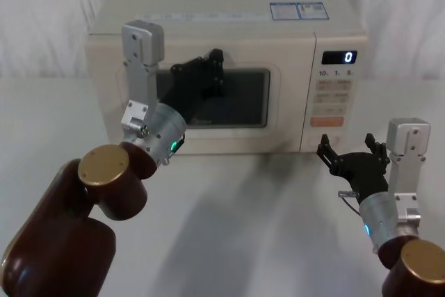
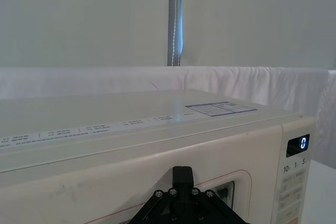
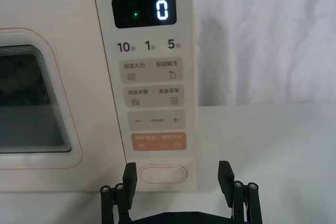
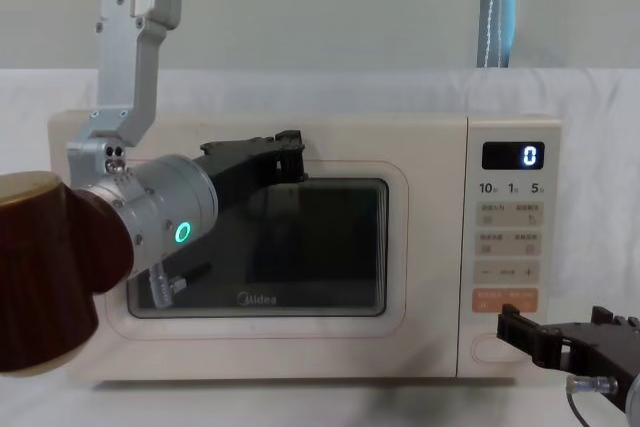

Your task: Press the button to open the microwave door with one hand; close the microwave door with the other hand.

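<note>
Right claw (image 3: 178, 179), fingers spread apart, sits just in front of the button (image 3: 164, 173). Left claw (image 1: 208, 67) is by the microwave door (image 1: 229, 130); can't tell its fingers.

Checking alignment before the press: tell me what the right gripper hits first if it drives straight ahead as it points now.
Probably the button: the right gripper, fingers open, faces the microwave's control panel with that oval key between its fingertips. Depth is unclear, so it might touch the panel beside it.
</note>
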